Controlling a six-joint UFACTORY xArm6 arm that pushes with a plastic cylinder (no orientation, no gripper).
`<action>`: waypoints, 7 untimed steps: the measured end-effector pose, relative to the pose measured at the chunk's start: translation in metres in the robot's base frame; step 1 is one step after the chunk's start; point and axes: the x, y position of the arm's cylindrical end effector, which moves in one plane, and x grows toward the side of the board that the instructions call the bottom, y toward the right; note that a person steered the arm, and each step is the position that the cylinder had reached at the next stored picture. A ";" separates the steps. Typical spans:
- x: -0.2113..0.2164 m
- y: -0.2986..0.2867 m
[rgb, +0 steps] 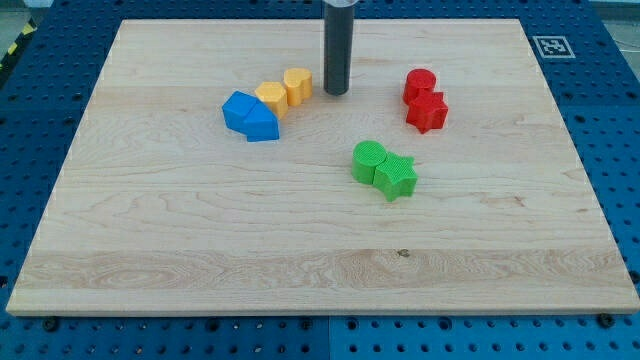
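My tip stands on the board near the view's top centre, just right of a yellow block, with a small gap between them. A second yellow block sits against the first on its left. Two blue blocks lie joined just left and below the yellow pair. To the tip's right stand a red cylinder and a red star-shaped block, touching. Below the tip, a green cylinder and a green star block lie together.
The wooden board rests on a blue perforated table. A printed marker tag sits at the board's top right corner.
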 end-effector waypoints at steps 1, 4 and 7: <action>0.012 -0.021; 0.069 -0.040; 0.120 -0.025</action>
